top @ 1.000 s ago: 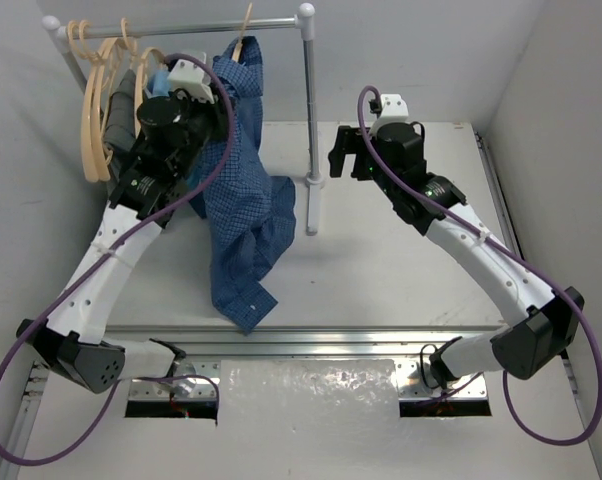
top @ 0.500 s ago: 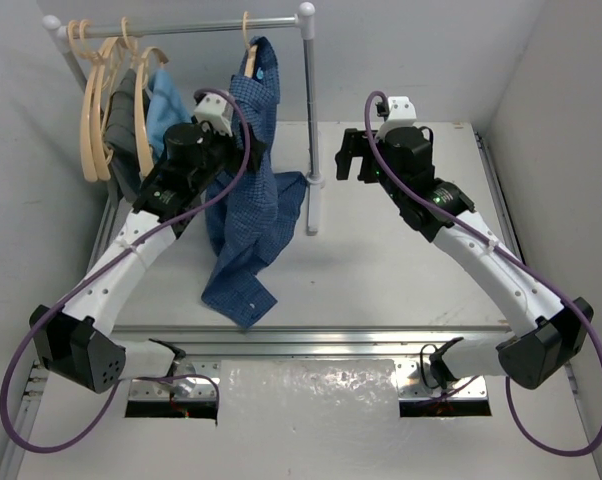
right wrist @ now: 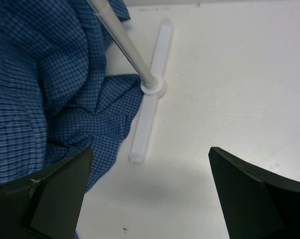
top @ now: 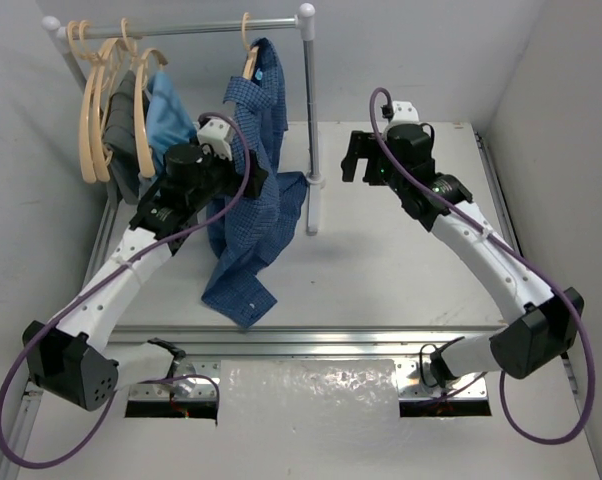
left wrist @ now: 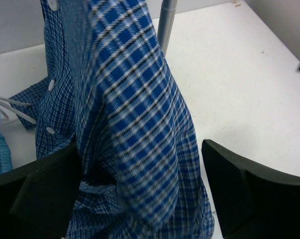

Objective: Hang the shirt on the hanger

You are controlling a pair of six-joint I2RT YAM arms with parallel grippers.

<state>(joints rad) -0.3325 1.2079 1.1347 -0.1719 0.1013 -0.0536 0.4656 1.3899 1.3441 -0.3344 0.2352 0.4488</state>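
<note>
The dark blue checked shirt [top: 249,205] hangs from the rack rail on a pale peach hanger [top: 247,52]. The cloth covers most of the hanger, and only its hook and neck show. The shirt's lower end trails onto the table. My left gripper [top: 249,178] is at the shirt's mid height and open. In the left wrist view a fold of the shirt [left wrist: 135,109] hangs between the wide-apart fingers [left wrist: 239,189] of the left gripper [left wrist: 140,164]. My right gripper [right wrist: 150,154] is open and holds nothing. It hovers over the table right of the rack post.
The white rack has a top rail [top: 181,28], a post [top: 308,120] and a foot bar [right wrist: 150,99]. Several bare peach hangers [top: 93,110], a dark grey garment [top: 126,120] and a light-blue garment [top: 166,105] hang at the rail's left end. Walls close in on both sides.
My left gripper has opened and dropped back from the rail. The shirt, hanger included, now hangs from the rail and has swung right. The right arm has barely shifted.
</note>
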